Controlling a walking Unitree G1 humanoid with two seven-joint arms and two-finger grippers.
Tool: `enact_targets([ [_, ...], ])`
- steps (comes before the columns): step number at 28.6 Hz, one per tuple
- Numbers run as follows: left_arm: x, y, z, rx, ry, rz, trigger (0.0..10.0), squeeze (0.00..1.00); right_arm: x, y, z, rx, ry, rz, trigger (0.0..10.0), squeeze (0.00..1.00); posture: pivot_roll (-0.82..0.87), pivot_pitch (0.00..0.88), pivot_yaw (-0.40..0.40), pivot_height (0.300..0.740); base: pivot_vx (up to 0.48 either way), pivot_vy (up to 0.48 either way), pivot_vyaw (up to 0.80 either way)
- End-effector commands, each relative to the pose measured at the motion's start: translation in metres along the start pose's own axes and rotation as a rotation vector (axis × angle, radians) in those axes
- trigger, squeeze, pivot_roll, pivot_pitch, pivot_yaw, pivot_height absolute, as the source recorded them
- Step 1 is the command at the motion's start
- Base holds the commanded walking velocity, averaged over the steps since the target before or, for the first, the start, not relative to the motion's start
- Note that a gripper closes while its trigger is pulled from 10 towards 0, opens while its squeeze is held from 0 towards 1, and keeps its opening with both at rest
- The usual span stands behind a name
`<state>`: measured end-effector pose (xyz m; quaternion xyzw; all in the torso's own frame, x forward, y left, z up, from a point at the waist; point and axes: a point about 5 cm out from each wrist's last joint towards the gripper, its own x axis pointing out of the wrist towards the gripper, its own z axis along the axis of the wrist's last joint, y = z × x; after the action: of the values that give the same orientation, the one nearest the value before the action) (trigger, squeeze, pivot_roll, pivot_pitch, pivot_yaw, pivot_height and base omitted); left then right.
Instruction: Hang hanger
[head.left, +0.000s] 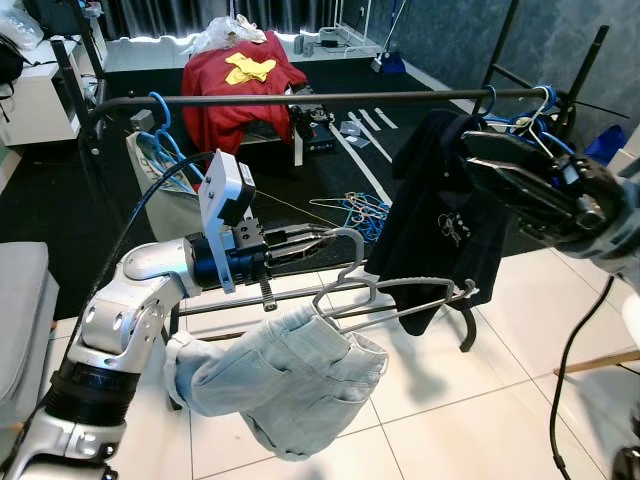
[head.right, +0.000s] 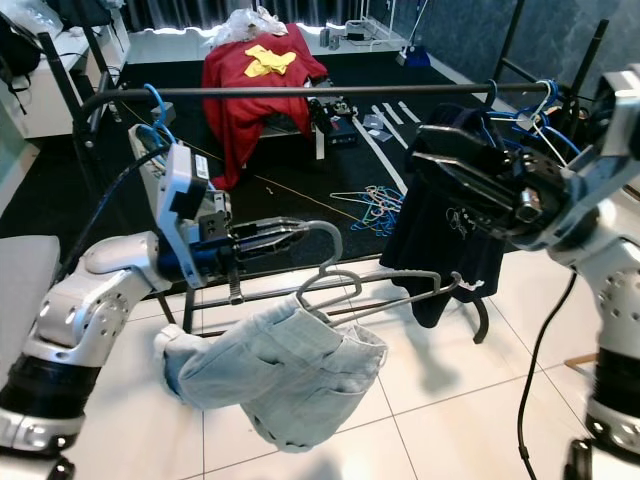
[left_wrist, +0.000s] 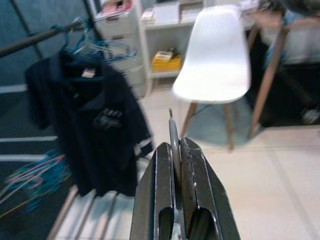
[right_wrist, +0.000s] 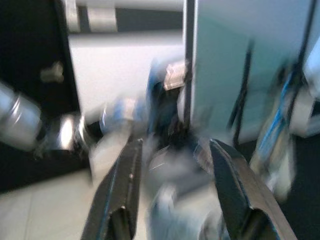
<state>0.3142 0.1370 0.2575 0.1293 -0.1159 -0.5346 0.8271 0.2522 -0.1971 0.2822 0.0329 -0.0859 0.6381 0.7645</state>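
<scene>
Thick grey hanger, with a rounded hook and a long straight bottom bar, hangs in the air below the black metal clothes rail (head.left: 330, 98), well under it and near its middle. Pale blue denim shorts (head.left: 275, 380), soft and crumpled, droop from the hanger's left end. The left gripper (head.left: 318, 243) has its two black fingers pinched tight on the hook; in the left wrist view the grey hook stands up between the closed pads (left_wrist: 162, 195).

The right gripper (head.right: 440, 165) reaches in from the right with its fingers spread apart, close in front of a dark navy shirt (head.left: 445, 225) that hangs at the rail's right end among blue wire hangers (head.left: 530, 115). One more blue hanger (head.left: 160, 125) hooks over the rail's left end. Between these, the rail's middle stretch is bare. Below lies glossy white tile floor (head.left: 480, 400).
</scene>
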Motion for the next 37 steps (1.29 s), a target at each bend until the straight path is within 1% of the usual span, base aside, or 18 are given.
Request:
enact_targets([
  [1,-0.004,0.008,0.009,0.08,0.021,0.002,0.0,0.0,0.009,0.004,-0.025,-0.054,0.131,-0.011,10.0,0.0,-0.2,0.098,-0.014,0.74,0.0,0.0,0.0],
  [2,-0.01,0.014,0.012,0.098,0.035,0.014,0.0,0.0,0.012,0.003,-0.043,-0.084,0.169,-0.057,10.0,0.0,-0.2,0.098,-0.014,0.74,0.0,0.0,0.0],
  [3,-0.01,0.014,0.012,0.098,0.035,0.014,0.0,0.0,0.012,0.003,-0.043,-0.084,0.169,-0.057,10.0,0.0,-0.2,0.098,-0.014,0.74,0.0,0.0,0.0],
  [6,-0.019,0.021,0.018,0.109,0.034,0.029,0.0,0.0,0.013,0.003,-0.065,-0.109,0.21,-0.116,10.0,0.0,-0.2,0.099,-0.012,0.74,0.0,0.0,0.0],
  [7,-0.019,0.021,0.018,0.109,0.034,0.029,0.0,0.0,0.013,0.003,-0.065,-0.109,0.21,-0.116,10.0,0.0,-0.2,0.099,-0.012,0.74,0.0,0.0,0.0],
  [9,-0.026,0.023,0.028,0.087,-0.011,0.008,0.0,0.0,0.002,0.002,-0.109,-0.097,0.316,-0.19,10.0,0.0,-0.19,0.099,-0.013,0.74,0.0,0.0,0.0],
  [11,-0.026,0.023,0.028,0.087,-0.011,0.008,0.0,0.0,0.002,0.002,-0.109,-0.097,0.316,-0.19,10.0,0.0,-0.19,0.099,-0.013,0.74,0.0,0.0,0.0],
  [12,-0.028,0.022,0.031,0.073,-0.03,-0.016,0.0,0.0,-0.003,0.002,-0.13,-0.085,0.352,-0.234,10.0,0.0,-0.19,0.099,-0.013,0.74,0.0,0.0,0.0],
  [13,-0.028,0.022,0.031,0.073,-0.03,-0.016,0.0,0.0,-0.003,0.002,-0.13,-0.085,0.352,-0.234,10.0,0.0,-0.19,0.099,-0.013,0.74,0.0,0.0,0.0],
  [15,-0.03,0.019,0.039,0.035,-0.071,-0.074,0.0,0.0,-0.016,0.002,-0.164,-0.058,0.401,-0.33,10.0,0.0,-0.19,0.097,-0.012,0.74,0.0,0.0,0.0],
  [16,-0.031,0.018,0.041,0.026,-0.081,-0.092,0.0,0.0,-0.019,0.003,-0.173,-0.05,0.413,-0.359,10.0,0.0,-0.19,0.097,-0.011,0.74,0.0,0.0,0.0],
  [20,-0.035,0.018,0.041,0.007,-0.075,-0.139,0.0,0.0,-0.024,0.001,-0.188,-0.072,0.404,-0.422,10.0,0.0,-0.18,0.099,-0.011,0.74,0.0,0.0,0.0],
  [23,-0.036,0.017,0.041,0.001,-0.069,-0.152,0.0,0.0,-0.025,0.0,-0.191,-0.08,0.394,-0.438,10.0,0.0,-0.18,0.099,-0.011,0.74,0.0,0.0,0.0],
  [24,-0.039,0.018,0.039,-0.001,-0.052,-0.164,0.0,0.0,-0.024,-0.004,-0.189,-0.114,0.334,-0.443,10.0,0.0,-0.18,0.1,-0.012,0.74,0.0,0.0,0.0],
  [25,-0.039,0.018,0.039,-0.001,-0.052,-0.164,0.0,0.0,-0.024,-0.004,-0.189,-0.114,0.334,-0.443,10.0,0.0,-0.18,0.1,-0.012,0.74,0.0,0.0,0.0],
  [26,-0.041,0.018,0.039,-0.005,-0.053,-0.166,0.0,0.0,-0.022,-0.005,-0.189,-0.149,0.303,-0.412,10.0,1.0,-0.18,0.102,-0.011,0.74,0.0,0.0,0.0],
  [30,-0.042,0.018,0.04,-0.017,-0.063,-0.175,0.0,0.0,-0.021,-0.006,-0.196,-0.203,0.338,-0.382,10.0,1.0,-0.18,0.103,-0.011,0.74,0.0,0.0,0.0],
  [37,-0.043,0.018,0.046,-0.036,-0.105,-0.204,0.0,0.0,-0.022,-0.011,-0.206,-0.174,0.375,-0.386,10.0,1.0,-0.18,0.106,-0.014,0.74,0.0,0.0,0.0],
])
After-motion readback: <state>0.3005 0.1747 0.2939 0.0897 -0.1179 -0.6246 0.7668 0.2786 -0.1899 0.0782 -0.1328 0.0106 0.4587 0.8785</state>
